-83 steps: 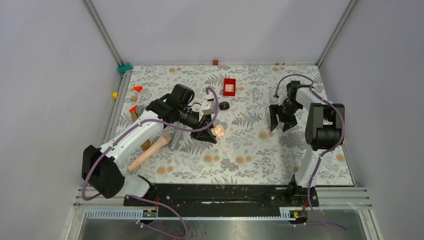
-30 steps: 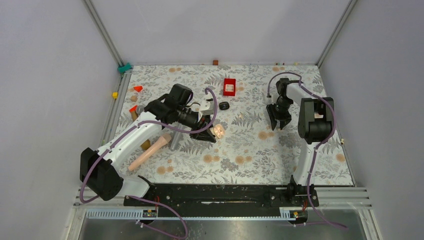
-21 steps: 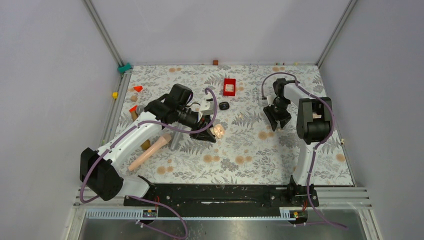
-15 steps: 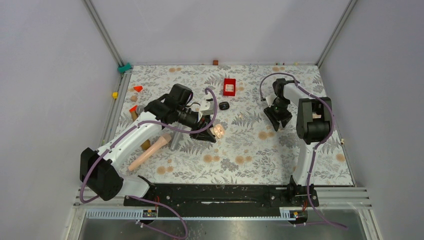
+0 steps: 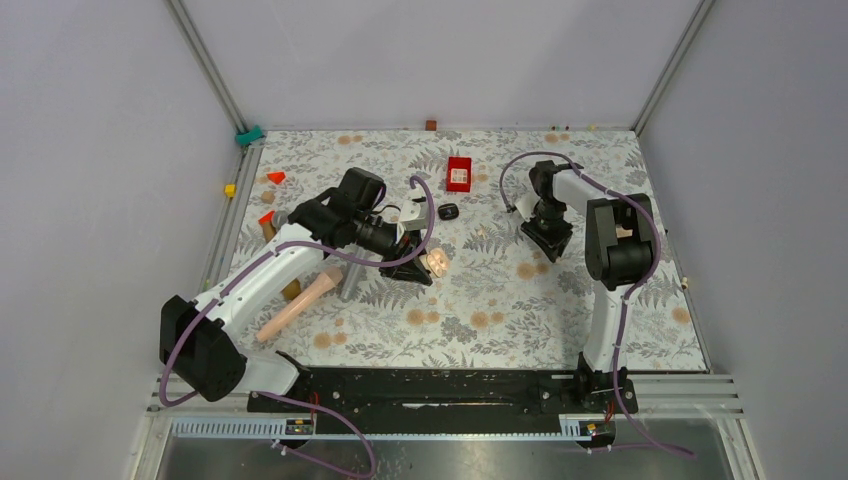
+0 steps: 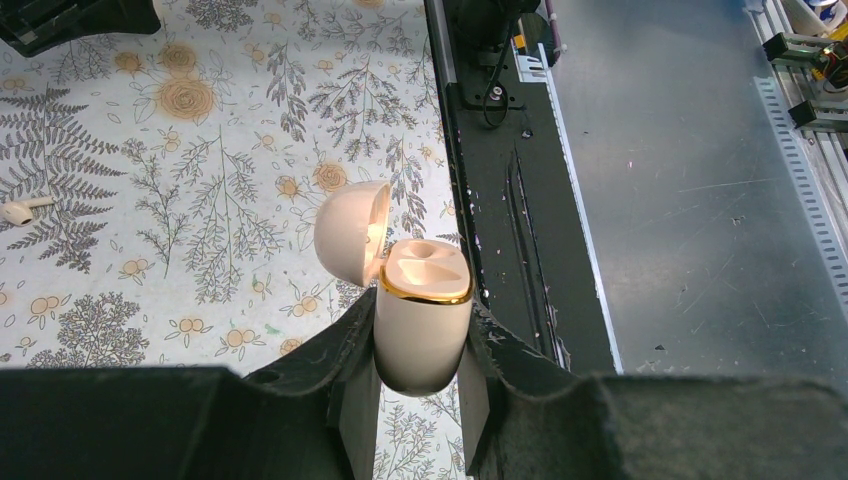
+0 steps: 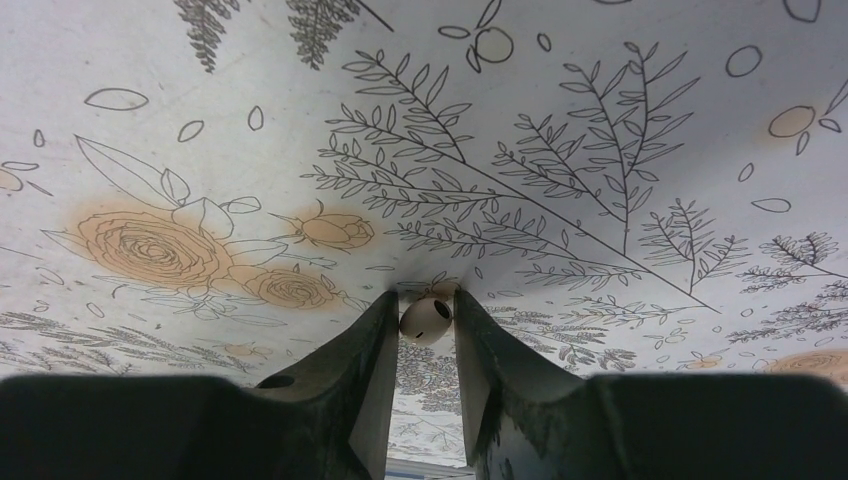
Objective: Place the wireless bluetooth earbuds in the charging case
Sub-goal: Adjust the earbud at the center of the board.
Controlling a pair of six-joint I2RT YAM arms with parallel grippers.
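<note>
Left gripper (image 6: 420, 345) pinches the glossy cream egg-shaped charging case (image 6: 425, 285) with a gold rim. Both jaws press on its lower sides and hold it upright above the floral-printed tablecloth (image 5: 500, 310). Lid is flipped open to one side. Both wells look empty, so nothing is inserted yet.

Right gripper (image 7: 425, 297) is down at the cloth, well apart from the case. Its jaws are closed in on a small rounded cream plastic earbud (image 7: 428, 320), which sits between the two fingers and looks touched by both. The cloth puckers right there. Cannot tell whether the bud is off the cloth.

A second earbud (image 6: 15, 211), cream with a short stem, lies loose on the cloth, well apart from the case. A small red square box (image 5: 459, 173) and a small black oval object (image 5: 448, 211) sit just beyond the left gripper, nothing touching them.

Progress looks early: case open and presented, first bud pinched at the cloth. Left to do: lift it, carry it over, seat it in a well, then repeat for the second bud.
</note>
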